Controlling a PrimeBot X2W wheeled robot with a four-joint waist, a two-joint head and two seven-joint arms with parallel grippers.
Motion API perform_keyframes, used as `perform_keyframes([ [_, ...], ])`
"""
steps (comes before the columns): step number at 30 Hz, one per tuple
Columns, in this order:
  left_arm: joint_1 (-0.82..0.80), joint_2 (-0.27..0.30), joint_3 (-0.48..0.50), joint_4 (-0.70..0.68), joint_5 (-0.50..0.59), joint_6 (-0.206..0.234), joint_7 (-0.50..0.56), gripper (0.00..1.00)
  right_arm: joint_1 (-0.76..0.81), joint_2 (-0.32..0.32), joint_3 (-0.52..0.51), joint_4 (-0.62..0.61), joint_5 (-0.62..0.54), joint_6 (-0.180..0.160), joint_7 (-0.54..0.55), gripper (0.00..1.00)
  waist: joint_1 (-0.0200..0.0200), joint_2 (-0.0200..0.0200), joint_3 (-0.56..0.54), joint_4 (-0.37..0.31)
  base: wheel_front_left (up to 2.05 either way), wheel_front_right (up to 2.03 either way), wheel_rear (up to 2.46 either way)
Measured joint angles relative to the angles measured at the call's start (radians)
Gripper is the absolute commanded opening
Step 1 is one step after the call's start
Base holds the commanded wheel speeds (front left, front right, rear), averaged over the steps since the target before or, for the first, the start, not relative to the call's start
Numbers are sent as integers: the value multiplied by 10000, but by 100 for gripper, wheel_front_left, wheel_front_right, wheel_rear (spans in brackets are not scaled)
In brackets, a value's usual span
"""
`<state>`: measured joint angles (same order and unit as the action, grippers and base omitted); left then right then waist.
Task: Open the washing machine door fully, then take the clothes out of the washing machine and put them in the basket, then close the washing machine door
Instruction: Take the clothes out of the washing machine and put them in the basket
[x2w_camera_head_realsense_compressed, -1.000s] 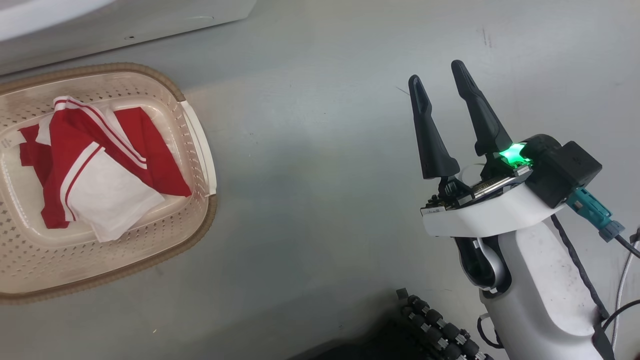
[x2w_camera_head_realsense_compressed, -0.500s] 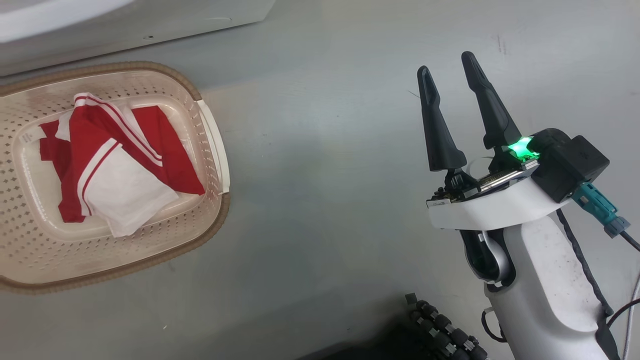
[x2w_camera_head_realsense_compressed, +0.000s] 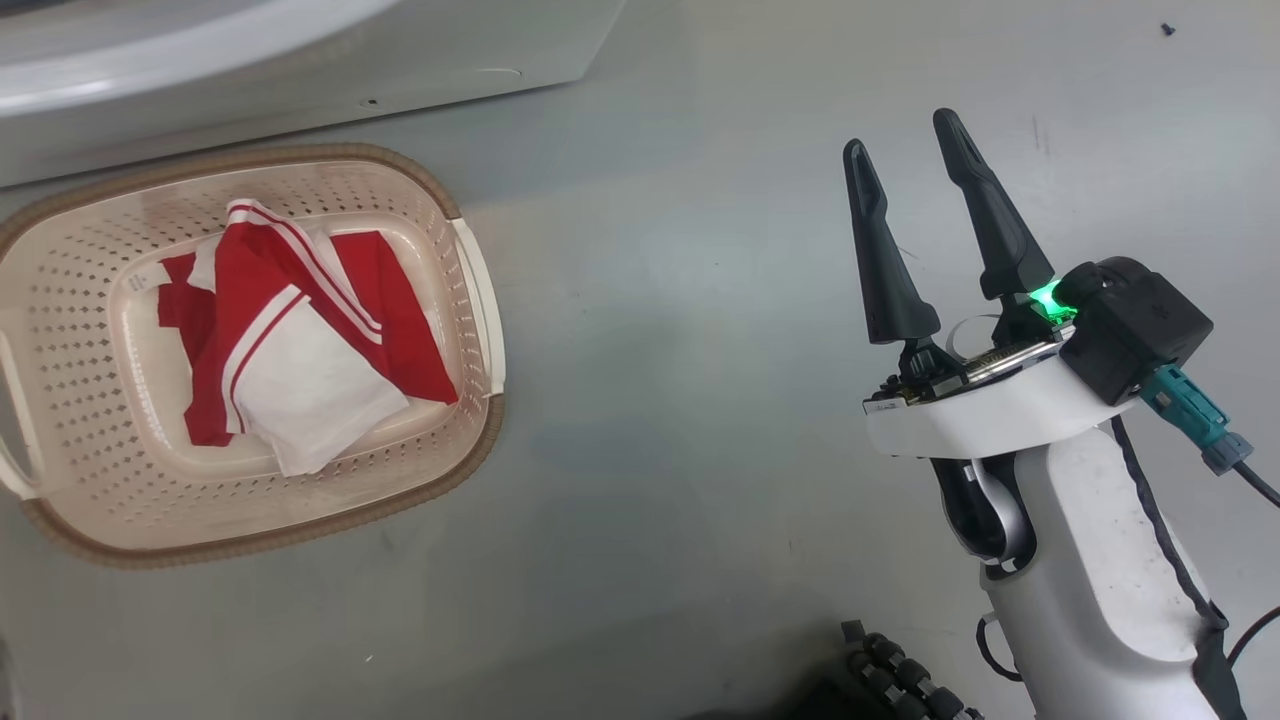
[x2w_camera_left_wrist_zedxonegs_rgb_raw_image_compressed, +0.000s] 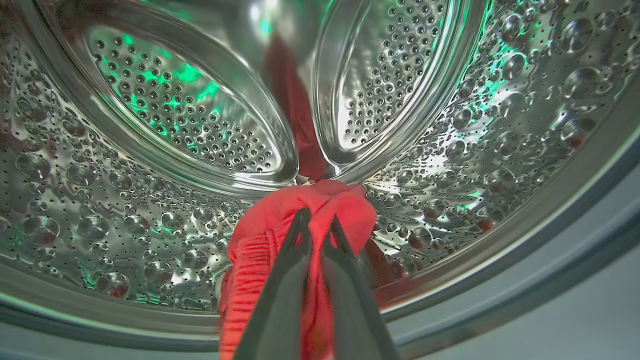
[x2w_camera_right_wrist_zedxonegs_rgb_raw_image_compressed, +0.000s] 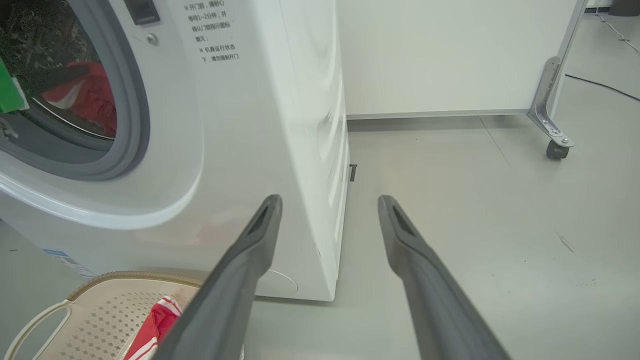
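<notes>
The clothes (x2w_camera_head_realsense_compressed: 300, 345) are red with white stripes; the basket (x2w_camera_head_realsense_compressed: 90, 330) cream, diamond-perforated, brown-rimmed.

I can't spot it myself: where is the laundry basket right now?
In the head view the basket sits on the floor at the left, close to the white washing machine, with red-and-white clothes lying inside it.

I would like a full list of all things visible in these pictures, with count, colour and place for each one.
washing machine: one, white, behind the basket.
drum: one, shiny perforated steel, inside the machine.
basket: one, cream with brown rim, on the floor.
clothes: at least two pieces; red and white in the basket, red in the drum.
floor: grey.
caster: one, dark, under a metal leg by the white wall.
left tool: dark, shut on the red piece in the drum.
right tool: dark, open, over the floor right of the basket.
</notes>
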<state>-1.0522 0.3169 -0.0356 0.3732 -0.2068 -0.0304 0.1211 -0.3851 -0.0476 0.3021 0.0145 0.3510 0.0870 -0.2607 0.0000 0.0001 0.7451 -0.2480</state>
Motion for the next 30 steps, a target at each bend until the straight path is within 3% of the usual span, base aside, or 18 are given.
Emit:
perform_keyframes([
  [23, 4123, -1592, -4, -1154, -364, 619, -3402, 0, 1249, -15, -313, 769, -871, 176, 0, 100, 0, 0, -2228, 948, 0, 0, 0],
  [30, 4967, -1712, 6, -1726, -366, 694, -3611, 0, 1886, -13, -481, 926, -913, 178, 0, 100, 0, 0, -3140, 1162, 0, 0, 0],
])
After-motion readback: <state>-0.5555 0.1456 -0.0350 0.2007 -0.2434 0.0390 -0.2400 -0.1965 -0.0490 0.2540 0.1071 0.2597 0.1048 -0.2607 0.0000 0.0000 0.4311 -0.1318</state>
